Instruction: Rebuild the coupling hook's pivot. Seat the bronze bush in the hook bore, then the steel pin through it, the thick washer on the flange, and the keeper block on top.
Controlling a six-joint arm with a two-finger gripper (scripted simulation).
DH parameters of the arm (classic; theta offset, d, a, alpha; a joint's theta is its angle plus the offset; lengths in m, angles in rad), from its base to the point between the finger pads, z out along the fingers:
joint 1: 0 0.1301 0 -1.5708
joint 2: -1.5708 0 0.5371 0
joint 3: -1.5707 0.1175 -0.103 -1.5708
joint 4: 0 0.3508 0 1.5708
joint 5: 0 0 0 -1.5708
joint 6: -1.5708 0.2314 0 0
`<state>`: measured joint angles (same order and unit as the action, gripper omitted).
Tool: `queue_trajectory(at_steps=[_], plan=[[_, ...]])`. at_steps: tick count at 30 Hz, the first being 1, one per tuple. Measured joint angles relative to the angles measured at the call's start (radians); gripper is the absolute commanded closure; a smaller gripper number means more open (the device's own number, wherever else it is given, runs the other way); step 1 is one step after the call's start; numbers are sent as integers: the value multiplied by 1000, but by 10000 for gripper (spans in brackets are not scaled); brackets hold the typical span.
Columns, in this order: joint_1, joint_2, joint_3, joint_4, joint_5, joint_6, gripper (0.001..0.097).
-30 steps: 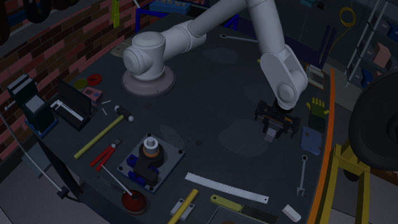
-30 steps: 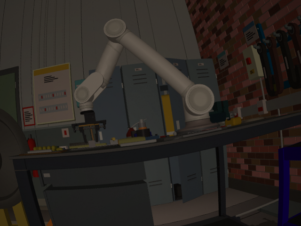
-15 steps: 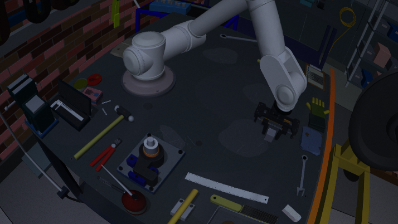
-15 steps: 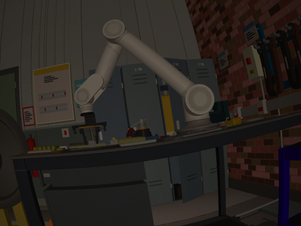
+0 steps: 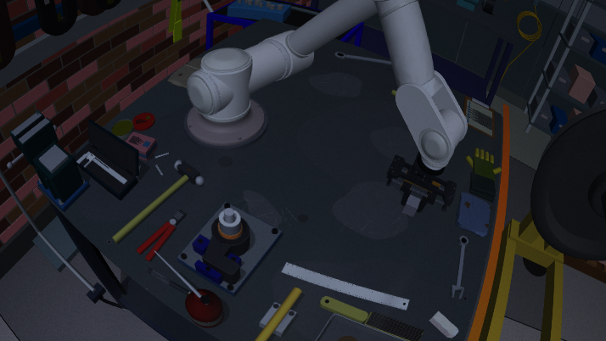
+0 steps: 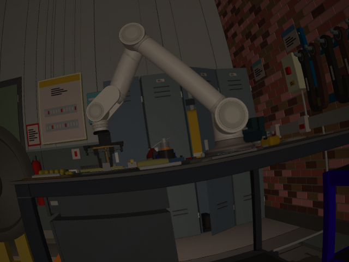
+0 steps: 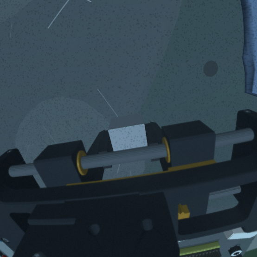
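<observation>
The steel pin (image 5: 229, 216) stands through the bronze bush (image 5: 229, 229) in the black coupling hook (image 5: 225, 250), on its plate at the bench's front left. A pale washer sits around the pin on the bush flange. Far to the right, my gripper (image 5: 413, 208) (image 6: 106, 166) (image 7: 127, 139) is down at the bench top around the grey keeper block (image 5: 411, 208) (image 7: 127, 136). My fingers are closing on the block, which rests on the bench. The wrist camera shows only the block's top face.
Behind the bench stand grey lockers (image 6: 166, 112) and a brick wall (image 5: 85, 68). A blue rag (image 5: 473, 214) and a yellow glove (image 5: 483, 167) lie right of the gripper. A steel ruler (image 5: 344, 285), spanner (image 5: 460, 267), hammer (image 5: 157, 199) and red pliers (image 5: 159, 237) lie on the bench.
</observation>
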<state>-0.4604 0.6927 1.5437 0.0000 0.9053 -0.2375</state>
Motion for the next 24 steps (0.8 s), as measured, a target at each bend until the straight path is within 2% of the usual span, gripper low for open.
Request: queue_trajectory(at_steps=[14, 24], plan=[[0, 0, 0, 0, 0, 0, 901], [0, 0, 0, 0, 0, 0, 906]])
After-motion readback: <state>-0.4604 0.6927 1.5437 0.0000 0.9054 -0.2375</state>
